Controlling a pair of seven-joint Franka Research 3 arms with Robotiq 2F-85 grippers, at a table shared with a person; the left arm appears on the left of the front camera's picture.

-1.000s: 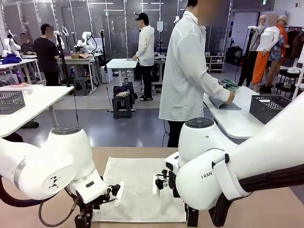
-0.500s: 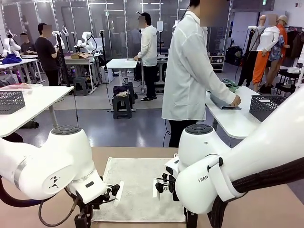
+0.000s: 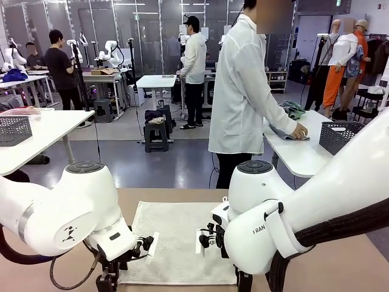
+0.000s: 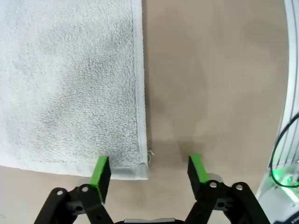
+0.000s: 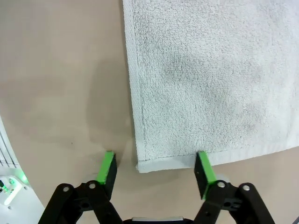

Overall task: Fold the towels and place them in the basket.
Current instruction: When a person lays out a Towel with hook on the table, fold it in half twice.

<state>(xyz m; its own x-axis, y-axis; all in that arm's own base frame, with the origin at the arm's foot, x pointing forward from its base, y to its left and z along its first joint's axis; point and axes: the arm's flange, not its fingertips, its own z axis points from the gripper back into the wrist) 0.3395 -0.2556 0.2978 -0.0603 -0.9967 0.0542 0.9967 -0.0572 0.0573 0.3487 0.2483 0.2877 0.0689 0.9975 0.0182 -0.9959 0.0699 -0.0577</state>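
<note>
Towel [image 3: 176,237] flat, hems square to table [image 3: 164,194], left hand [image 4: 149,163], right hand [image 5: 156,163] wide astride corners

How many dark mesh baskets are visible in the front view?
2. The left basket stands on the white side table at picture left. The right basket stands on the white table beside the person. Others may be hidden.
</note>
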